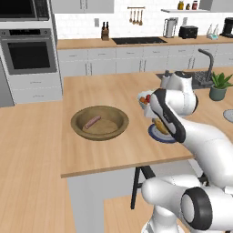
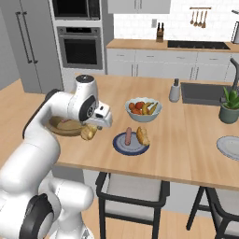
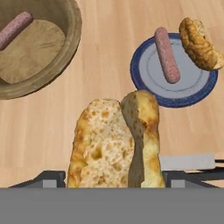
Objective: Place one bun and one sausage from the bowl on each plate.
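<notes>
Your wooden bowl (image 3: pixel 65 52) holds one sausage (image 3: pixel 15 29); the blue plate (image 3: pixel 192 94) carries a sausage (image 3: pixel 166 55) and bun (image 3: pixel 199 43); your fingers (image 3: pixel 114 175) grasp another bun (image 3: pixel 116 140).

Pale wood floor (image 1: pixel 27 150) under a wood-topped island counter (image 1: pixel 104 91). White tiled wall (image 2: pixel 135 25) beyond grey cabinets (image 1: pixel 118 61), built-in oven (image 1: pixel 28 51) far left, sink (image 2: pixel 203 92) right, dark stools (image 2: pixel 128 193) tucked near.
</notes>
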You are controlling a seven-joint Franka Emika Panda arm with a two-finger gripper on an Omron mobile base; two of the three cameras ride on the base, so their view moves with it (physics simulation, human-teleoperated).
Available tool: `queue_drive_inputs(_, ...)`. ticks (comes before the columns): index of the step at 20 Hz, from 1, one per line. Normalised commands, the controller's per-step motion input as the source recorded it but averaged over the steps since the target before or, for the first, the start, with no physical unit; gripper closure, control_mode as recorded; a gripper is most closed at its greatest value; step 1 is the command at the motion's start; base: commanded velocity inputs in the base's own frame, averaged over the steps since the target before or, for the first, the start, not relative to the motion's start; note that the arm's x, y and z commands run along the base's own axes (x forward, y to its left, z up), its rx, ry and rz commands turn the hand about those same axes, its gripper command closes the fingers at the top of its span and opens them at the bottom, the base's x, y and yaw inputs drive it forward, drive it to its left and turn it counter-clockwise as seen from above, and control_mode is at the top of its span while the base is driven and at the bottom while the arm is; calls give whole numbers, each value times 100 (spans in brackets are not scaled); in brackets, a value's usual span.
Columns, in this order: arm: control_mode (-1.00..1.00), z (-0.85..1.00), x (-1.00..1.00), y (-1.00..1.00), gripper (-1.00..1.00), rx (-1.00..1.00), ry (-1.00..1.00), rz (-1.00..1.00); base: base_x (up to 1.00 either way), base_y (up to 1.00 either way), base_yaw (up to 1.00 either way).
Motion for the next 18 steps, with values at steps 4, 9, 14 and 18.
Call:
queue_drive_inputs(4, -100, 29, 0, 17, 100, 0, 6, 0, 0, 0, 0)
queue_drive_inputs(9, 100, 5, 0, 7, 100, 0, 2, 0, 0, -1, 0)
queue_drive_inputs(14, 100, 0, 0, 0, 100, 0, 0, 0, -56, -92, 1)
queue_drive_inputs(18, 100, 0, 0, 0, 100, 0, 0, 0, -10, -100, 0)
